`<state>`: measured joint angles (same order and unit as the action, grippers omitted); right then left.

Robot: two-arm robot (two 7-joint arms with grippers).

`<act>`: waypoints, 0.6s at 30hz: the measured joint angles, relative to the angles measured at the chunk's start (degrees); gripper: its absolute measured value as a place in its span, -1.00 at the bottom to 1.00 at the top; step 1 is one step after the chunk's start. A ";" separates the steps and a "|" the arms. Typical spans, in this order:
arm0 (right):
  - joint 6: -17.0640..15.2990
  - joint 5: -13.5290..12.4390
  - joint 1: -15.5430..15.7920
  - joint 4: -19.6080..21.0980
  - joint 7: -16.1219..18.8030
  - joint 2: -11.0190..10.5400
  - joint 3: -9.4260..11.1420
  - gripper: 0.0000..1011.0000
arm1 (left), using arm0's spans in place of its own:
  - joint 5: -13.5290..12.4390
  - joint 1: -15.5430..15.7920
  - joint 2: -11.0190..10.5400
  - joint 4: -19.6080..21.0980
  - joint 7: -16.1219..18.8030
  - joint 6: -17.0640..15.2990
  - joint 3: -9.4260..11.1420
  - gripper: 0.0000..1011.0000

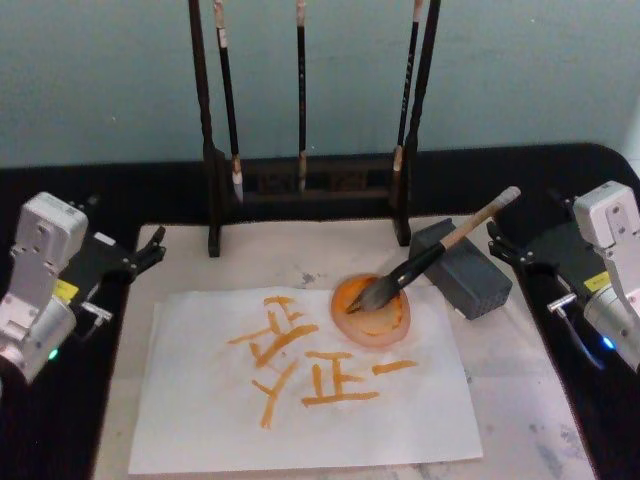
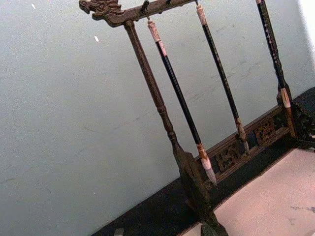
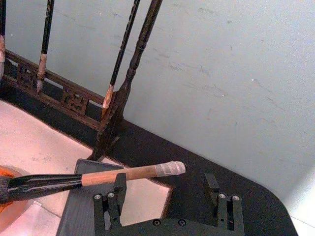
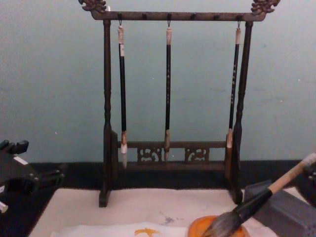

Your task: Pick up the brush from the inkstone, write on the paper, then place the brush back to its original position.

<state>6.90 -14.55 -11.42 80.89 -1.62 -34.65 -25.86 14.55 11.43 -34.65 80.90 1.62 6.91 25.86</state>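
On the counter (image 1: 90,195), the brush (image 1: 440,252) is propped on the inkstone (image 1: 475,280), bristles soft. Judged light and stiff, it is best gripped mid-handle. Left fingers (image 1: 152,245) and right fingers (image 3: 117,189) are held spread.

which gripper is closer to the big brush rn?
Right. The right gripper sits at the handle end of the brush, jaws open, beside the grey block. The left gripper is far across the paper, at the mat's left edge.
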 joint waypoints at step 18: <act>0.01 0.01 -0.01 0.00 0.00 0.00 0.00 0.98 | 0.00 0.00 0.00 0.00 0.00 0.00 0.00 1.00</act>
<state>6.91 -14.54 -11.44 80.90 -1.62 -34.65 -25.86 14.55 11.43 -34.65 80.90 1.62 6.91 25.86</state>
